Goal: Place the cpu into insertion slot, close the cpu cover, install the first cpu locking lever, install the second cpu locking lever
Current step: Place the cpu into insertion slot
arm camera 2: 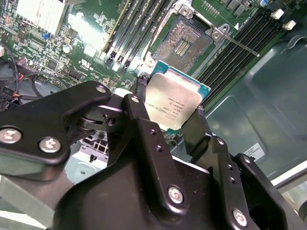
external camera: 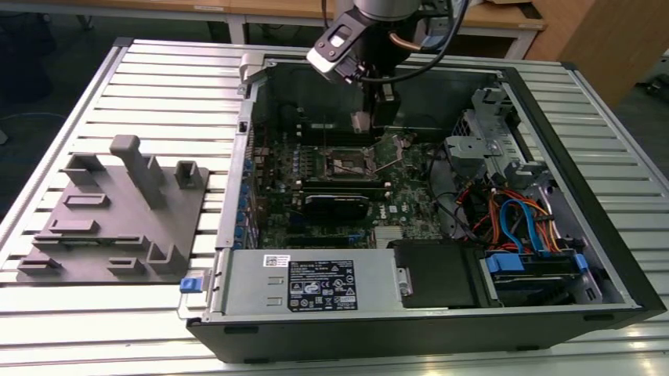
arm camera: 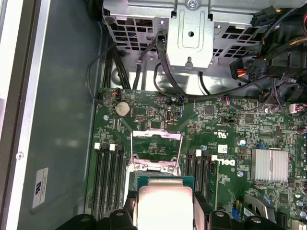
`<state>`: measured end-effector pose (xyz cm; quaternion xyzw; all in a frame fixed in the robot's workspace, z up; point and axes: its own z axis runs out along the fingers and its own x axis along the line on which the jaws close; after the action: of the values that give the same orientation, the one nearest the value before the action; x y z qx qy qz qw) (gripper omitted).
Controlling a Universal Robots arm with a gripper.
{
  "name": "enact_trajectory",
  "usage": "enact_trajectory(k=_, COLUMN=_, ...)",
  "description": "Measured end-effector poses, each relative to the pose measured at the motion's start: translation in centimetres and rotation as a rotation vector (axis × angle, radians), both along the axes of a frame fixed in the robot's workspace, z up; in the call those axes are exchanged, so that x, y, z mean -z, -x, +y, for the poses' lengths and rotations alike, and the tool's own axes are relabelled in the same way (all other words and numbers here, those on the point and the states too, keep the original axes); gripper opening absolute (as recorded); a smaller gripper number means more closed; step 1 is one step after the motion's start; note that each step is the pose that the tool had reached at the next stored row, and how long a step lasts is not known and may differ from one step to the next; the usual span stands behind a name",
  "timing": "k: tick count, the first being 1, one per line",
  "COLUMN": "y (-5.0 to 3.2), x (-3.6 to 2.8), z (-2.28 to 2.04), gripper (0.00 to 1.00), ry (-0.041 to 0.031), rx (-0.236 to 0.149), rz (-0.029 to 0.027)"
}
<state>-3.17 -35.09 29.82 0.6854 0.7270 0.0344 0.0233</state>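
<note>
Clearly the first step is in hand: the cpu (arm camera 2: 173, 101) is not yet in the insertion slot (arm camera 2: 184, 43). The gripper (arm camera 2: 168, 109) has its two black fingers (arm camera 2: 144, 127) drawn in on opposite edges of the chip and holds it flat, with the metal top facing the wrist. In the exterior view the gripper hangs inside the computer case (external camera: 418, 345), over the motherboard (external camera: 277, 184), near the case's far wall. The chip is above the socket and apart from it, and seems to be a little off to one side. The socket lies bare between the two groups of memory slots (arm camera: 109, 177). The cpu cover (arm camera: 156, 134) stands swung up at its hinge, and one locking lever (arm camera 2: 237, 44) sticks out free beside the rim. I judge that seating the chip calls for lining up its edges square with the socket rim and keeping it level, because a tilted chip could press on the fine contacts
</note>
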Motion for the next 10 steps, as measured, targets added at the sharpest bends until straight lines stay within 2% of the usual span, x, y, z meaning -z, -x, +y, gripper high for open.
enact_trajectory(k=10, y=0.0, x=0.28, z=0.0, gripper=0.54, ry=0.0001, rx=0.0, rz=0.0)
